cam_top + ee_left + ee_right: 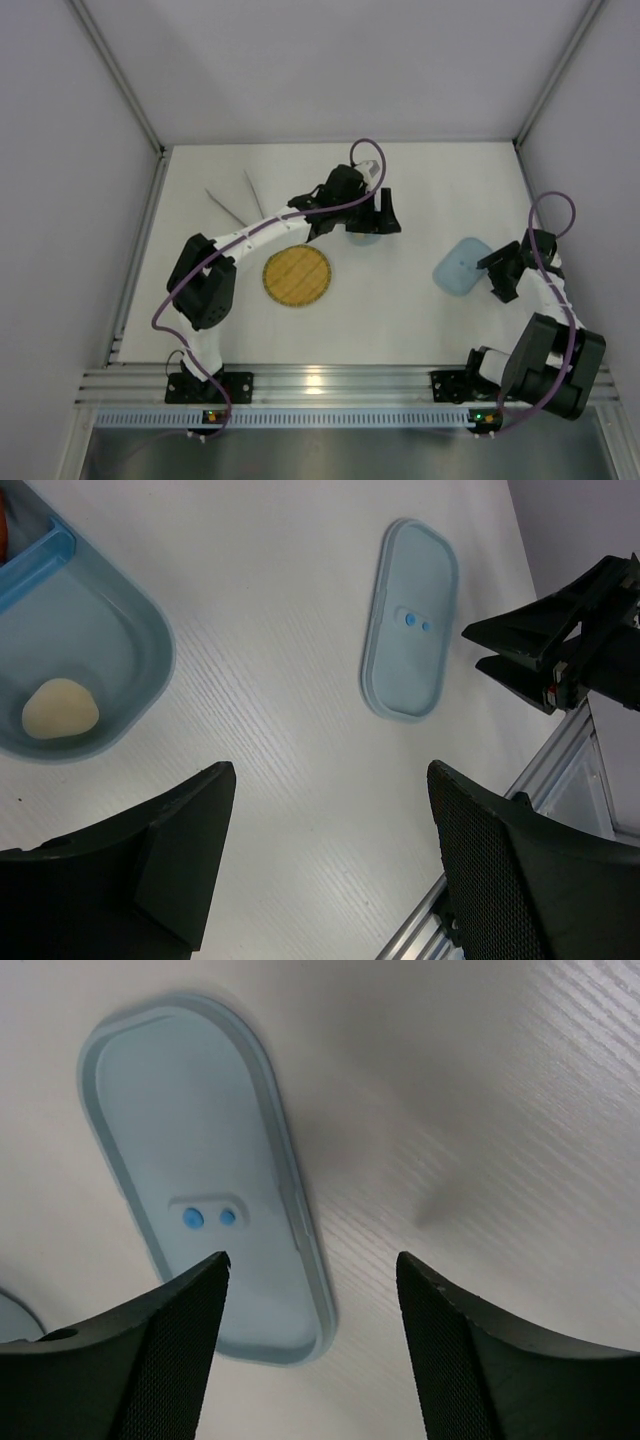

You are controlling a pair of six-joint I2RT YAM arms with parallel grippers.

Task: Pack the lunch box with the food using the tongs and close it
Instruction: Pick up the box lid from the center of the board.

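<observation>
- Lunch box point(362, 238): lid off, on the worktop point(420, 190) right of centre, just up-right of the yellow plate point(296, 276). In the top view it is largely covered by the left gripper point(365, 220).
- Left wrist view: a white food piece point(60, 708) lies in the compartment nearer the camera. Past the divider point(40, 558), an orange-red bit point(3, 530) shows at the frame edge, too cropped to identify.
- Left gripper hovers over the box rim with its fingers point(150, 880) wide apart and nothing between them.
- Lid point(462, 265): flat on the worktop, well right of the box. It is light blue with two small blue dots in the middle.
- Right gripper point(493, 280): just beside the lid's right edge, above it. Its fingers point(170, 1350) are apart with the lid's end below the gap, and I can't tell whether they touch it.
- Tongs point(225, 207): back-left on the worktop, apart from both grippers; the left arm crosses over their near end.
- The plate looks bare.
</observation>
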